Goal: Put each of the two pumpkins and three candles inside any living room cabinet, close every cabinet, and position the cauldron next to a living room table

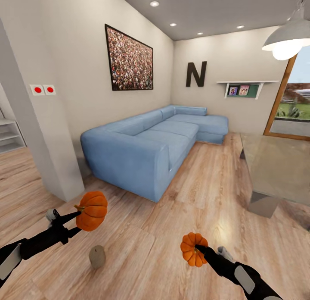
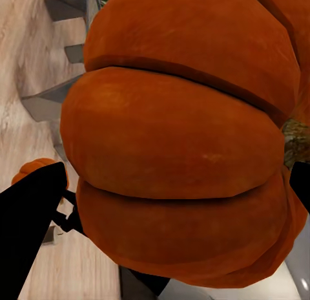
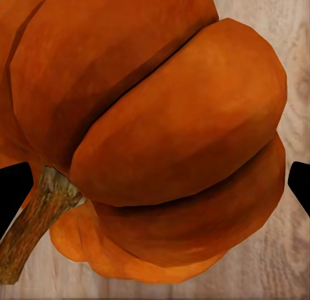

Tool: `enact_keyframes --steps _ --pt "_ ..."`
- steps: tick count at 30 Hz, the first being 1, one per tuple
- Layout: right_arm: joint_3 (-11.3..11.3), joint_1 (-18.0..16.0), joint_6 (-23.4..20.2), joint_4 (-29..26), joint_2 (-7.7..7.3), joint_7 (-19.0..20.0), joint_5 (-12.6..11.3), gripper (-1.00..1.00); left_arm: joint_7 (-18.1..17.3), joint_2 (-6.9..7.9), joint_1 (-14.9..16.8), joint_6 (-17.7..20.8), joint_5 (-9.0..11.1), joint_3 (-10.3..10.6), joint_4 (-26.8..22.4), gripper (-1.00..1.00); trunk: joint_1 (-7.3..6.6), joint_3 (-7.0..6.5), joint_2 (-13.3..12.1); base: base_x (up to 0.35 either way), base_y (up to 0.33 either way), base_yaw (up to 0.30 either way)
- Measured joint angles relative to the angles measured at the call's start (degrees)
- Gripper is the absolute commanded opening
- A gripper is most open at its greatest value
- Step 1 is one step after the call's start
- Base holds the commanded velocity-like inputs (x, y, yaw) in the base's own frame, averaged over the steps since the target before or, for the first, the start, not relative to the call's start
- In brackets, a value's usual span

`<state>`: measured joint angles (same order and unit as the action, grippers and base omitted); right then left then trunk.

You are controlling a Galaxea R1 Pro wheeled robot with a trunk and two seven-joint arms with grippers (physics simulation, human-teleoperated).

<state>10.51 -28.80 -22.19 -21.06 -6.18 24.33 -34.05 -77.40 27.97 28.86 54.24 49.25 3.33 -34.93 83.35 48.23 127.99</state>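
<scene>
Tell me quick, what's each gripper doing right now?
Left gripper: shut on a pumpkin, held up off the floor.
Right gripper: shut on the other pumpkin.

Two bright orange pumpkins [image 1: 91, 210] [image 1: 193, 248], tan candle [image 1: 97, 256], blue sofa [image 1: 150, 145], pale wood-grain floor [image 1: 142, 244]

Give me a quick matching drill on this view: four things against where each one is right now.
Things:
1. Round orange ribbed pumpkin with its stem showing
2. Second orange ribbed pumpkin
3. Stubby tan wax candle
4. Long blue fabric sofa

Places:
A. Standing on the wood floor between the arms
B. Held in the right hand
C. Against the wall under the framed picture
D. Held in the left hand

Pairs: 1-D, 2-B, 3-A, 4-C
</scene>
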Motion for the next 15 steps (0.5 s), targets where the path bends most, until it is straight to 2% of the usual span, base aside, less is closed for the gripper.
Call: enact_keyframes --steps 7,15 --pt "0.12 0.0 0.36 0.0 0.0 0.02 -0.02 -1.0 0.0 0.0 0.0 0.0 0.0 -0.02 0.54 -1.0 0.0 -0.02 0.0 -0.017 0.0 -0.014" --pt "0.14 0.01 0.3 -0.01 0.0 0.02 -0.02 -1.0 -0.08 -0.01 0.01 -0.06 0.09 -0.05 0.7 -1.0 0.0 -0.39 0.0 -0.035 0.0 -0.203"
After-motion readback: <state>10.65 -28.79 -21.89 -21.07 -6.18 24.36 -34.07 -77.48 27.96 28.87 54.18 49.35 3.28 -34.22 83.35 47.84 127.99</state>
